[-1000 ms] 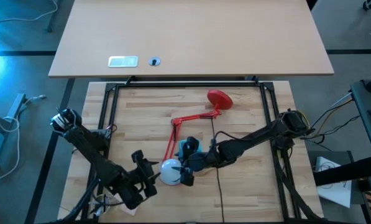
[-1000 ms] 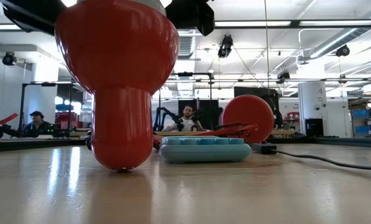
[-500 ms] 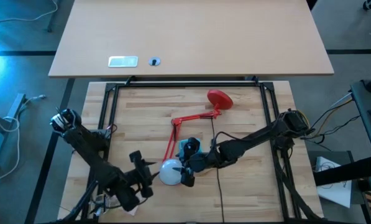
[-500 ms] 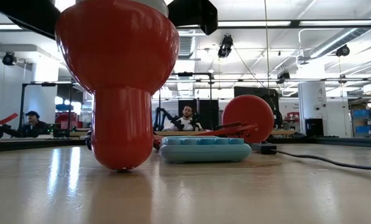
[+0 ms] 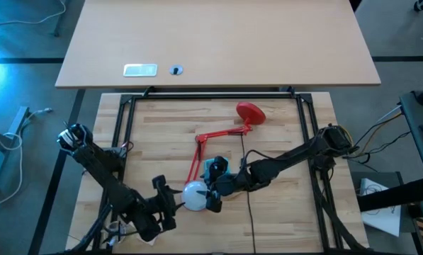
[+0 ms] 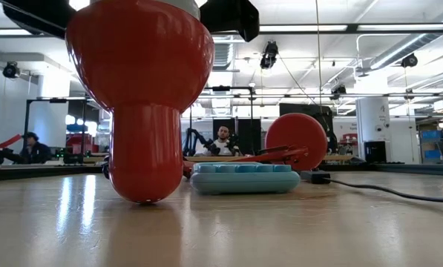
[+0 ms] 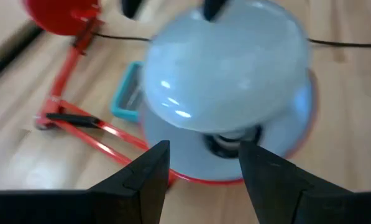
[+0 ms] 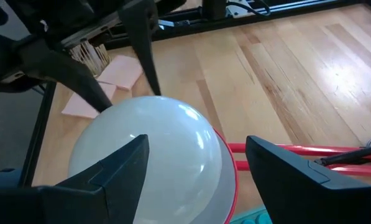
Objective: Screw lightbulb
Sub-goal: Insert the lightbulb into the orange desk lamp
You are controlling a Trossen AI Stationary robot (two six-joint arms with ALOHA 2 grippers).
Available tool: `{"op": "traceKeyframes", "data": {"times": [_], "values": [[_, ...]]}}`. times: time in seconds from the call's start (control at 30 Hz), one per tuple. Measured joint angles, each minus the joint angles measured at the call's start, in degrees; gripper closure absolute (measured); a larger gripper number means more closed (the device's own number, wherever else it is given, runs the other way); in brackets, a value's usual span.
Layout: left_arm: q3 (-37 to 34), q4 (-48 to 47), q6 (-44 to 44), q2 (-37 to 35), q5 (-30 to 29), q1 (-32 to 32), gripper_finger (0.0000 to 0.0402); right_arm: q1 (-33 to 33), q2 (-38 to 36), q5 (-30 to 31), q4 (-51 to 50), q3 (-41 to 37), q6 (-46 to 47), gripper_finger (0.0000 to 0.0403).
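The red desk lamp's shade [image 5: 194,195] stands mouth up on its narrow crown [image 6: 143,189]. The white lightbulb [image 7: 225,68] [image 8: 151,149] sits in it, dome up, its base down in the dark socket [image 7: 232,140]. My right gripper [image 5: 210,198] [image 8: 194,140] reaches in from the table's right and straddles the shade. At the shade's left side my left gripper [image 5: 174,200] [image 7: 204,149] is open, its fingers low beside the bulb's neck without touching it. My right gripper has the shade between its two fingers, one on each side of the red rim [image 8: 233,173]. It comes slanting down from the table's right. The bulb's dome hides the points of contact. The shade stays upright, its crown on the table.
The lamp's red arm [image 5: 215,134] runs back to its round base [image 5: 250,111]. A teal block [image 5: 215,168] [image 6: 243,178] lies just behind the shade, and a black cable [image 5: 250,212] passes on the right. Pink paper [image 8: 120,74] lies at the near left.
My left gripper has drawn back a little from the shade toward the table's left, then come in close to it again. The lamp, the bulb and my right gripper have kept still.
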Motion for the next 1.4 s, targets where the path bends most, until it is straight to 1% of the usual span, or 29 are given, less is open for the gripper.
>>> {"op": "traceKeyframes", "data": {"times": [0.17, 0.27, 0.37, 0.5, 0.63, 0.73, 0.9, 1.13, 1.4], "values": [[-0.86, 1.37, 0.11, -0.51, 0.70, 0.30, 0.0215, -0.02, 0.00, 0.00, 0.05, 0.00, -0.08, 0.0141], [-2.45, 4.89, 2.28, -2.28, 1.25, 0.72, 0.0211, -0.02, 0.00, 0.02, 0.10, 0.02, -0.37, 0.0139], [-6.41, 11.54, 4.65, -5.22, 3.46, 1.76, 0.0207, -0.02, 0.00, 0.04, 0.12, 0.02, -0.46, 0.0135], [-13.96, 25.37, 9.00, -10.09, 6.86, 2.43, 0.0204, -0.02, 0.00, -0.04, 0.12, 0.05, -0.46, 0.0134], [-20.28, 35.92, 12.18, -13.94, 7.06, 2.44, 0.0203, 0.01, 0.00, 0.01, 0.10, 0.07, -0.46, 0.0139], [-23.22, 40.27, 13.48, -15.47, 6.95, 2.44, 0.0203, 0.00, 0.00, 0.02, 0.18, 0.07, -0.42, 0.0138], [-25.07, 42.61, 13.66, -15.37, 7.13, 2.66, 0.0203, -0.04, 0.00, 0.04, 0.23, 0.07, -0.07, 0.0131], [-22.38, 42.54, 17.85, -11.34, 8.62, 2.72, 0.0203, -0.13, -0.34, -0.02, 0.11, 0.07, -0.35, 0.0134], [-22.21, 42.25, 17.51, -9.94, 8.66, 3.25, 0.0203, -0.10, -1.29, -0.02, -0.02, 0.07, -1.23, 0.0116]]}}
